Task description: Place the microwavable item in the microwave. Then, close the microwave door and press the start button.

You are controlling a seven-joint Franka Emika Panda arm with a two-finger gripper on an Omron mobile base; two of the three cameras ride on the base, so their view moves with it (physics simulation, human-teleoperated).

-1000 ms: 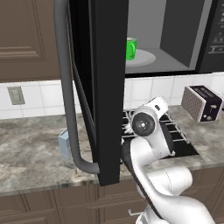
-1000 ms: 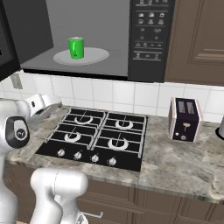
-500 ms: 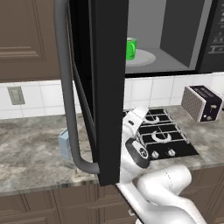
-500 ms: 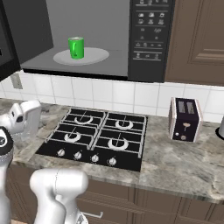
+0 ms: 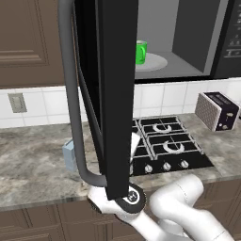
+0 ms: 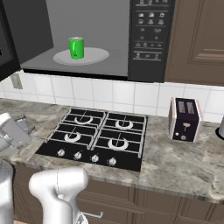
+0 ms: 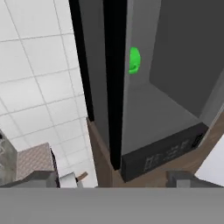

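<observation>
Swinging lower and leftward since a second ago, the gripper (image 7: 112,177) — spread wide, holding nothing — faces the tiled wall and the microwave's open inside, not the stiff, heavy-looking door (image 5: 115,94), best pushed near its handle (image 5: 70,94); the mug (image 6: 76,47) sits inside the microwave (image 6: 148,39).

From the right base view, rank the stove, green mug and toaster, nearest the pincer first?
1. Stove, just right of the pincer.
2. Green mug, up inside the microwave.
3. Toaster, far right on the counter.
</observation>
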